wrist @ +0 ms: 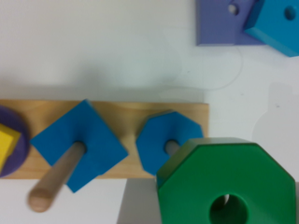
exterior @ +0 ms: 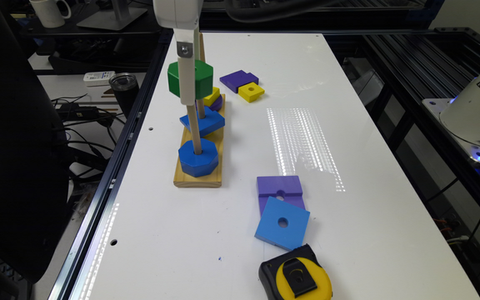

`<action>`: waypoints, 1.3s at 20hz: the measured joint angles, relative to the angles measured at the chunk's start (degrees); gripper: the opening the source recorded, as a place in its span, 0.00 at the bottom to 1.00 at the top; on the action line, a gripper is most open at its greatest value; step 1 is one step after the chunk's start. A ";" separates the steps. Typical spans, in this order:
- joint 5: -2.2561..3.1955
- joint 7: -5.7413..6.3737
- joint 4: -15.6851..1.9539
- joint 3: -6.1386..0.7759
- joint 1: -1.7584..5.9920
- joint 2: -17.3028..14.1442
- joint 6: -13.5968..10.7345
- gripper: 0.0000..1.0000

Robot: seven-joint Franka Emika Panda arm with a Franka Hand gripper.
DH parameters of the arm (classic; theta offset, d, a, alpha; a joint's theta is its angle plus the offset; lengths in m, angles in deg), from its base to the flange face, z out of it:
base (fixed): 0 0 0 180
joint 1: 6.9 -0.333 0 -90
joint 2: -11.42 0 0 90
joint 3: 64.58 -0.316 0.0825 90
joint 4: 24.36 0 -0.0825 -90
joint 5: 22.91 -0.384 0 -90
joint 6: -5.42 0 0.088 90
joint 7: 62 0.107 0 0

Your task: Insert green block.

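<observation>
White and smooth, the gripper (exterior: 186,79) holds the green block (exterior: 191,79) in the air above the wooden base (exterior: 198,177), its long flat finger pressed across the block's face; I cannot tell how wide it stands. That block is thick, glossy, dark green, 8-sided, with a round centre hole. Below it, at 6 o'clock, a blue octagonal block (exterior: 198,157) sits on a bare round wooden peg (exterior: 194,129). Beyond, toward 12 o'clock, a blue square block (exterior: 203,121) rests on the next peg, then yellow and purple pieces (exterior: 213,98).
</observation>
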State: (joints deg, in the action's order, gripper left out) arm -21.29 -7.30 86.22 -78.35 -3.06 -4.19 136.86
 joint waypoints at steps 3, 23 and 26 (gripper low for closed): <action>0.00 -0.82 -0.01 0.00 0.95 -0.07 0.15 0.00; 0.16 0.78 -1.32 -2.10 0.19 -1.76 1.93 0.00; 0.85 3.01 -3.30 -2.88 -1.12 -3.13 1.87 0.00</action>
State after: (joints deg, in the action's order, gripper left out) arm -20.44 -4.29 82.92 -81.23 -4.19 -7.32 138.73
